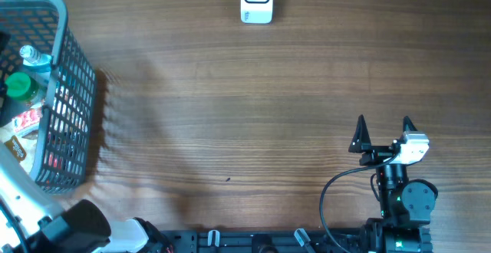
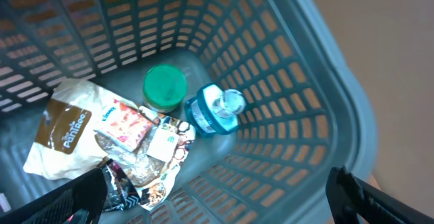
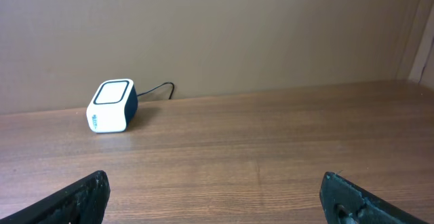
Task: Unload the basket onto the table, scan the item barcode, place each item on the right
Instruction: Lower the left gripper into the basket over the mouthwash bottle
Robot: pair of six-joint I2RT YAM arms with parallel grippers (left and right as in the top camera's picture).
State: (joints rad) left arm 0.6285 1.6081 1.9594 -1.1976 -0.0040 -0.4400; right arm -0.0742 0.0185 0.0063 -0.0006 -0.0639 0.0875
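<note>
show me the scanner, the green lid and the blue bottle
scanner (image 3: 105, 119), right wrist view, on its white front side
green lid (image 2: 165, 87), left wrist view, middle of the lid's top
blue bottle (image 2: 203, 115), left wrist view, on its blue body beside the clear cap

I count one basket on the left, one scanner at the far edge, one bottle, one green-lidded jar, and at least three packets.

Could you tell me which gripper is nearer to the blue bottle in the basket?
Left. The left gripper hangs open above the basket, with the blue bottle below it. The right gripper is at the other side of the table.
</note>
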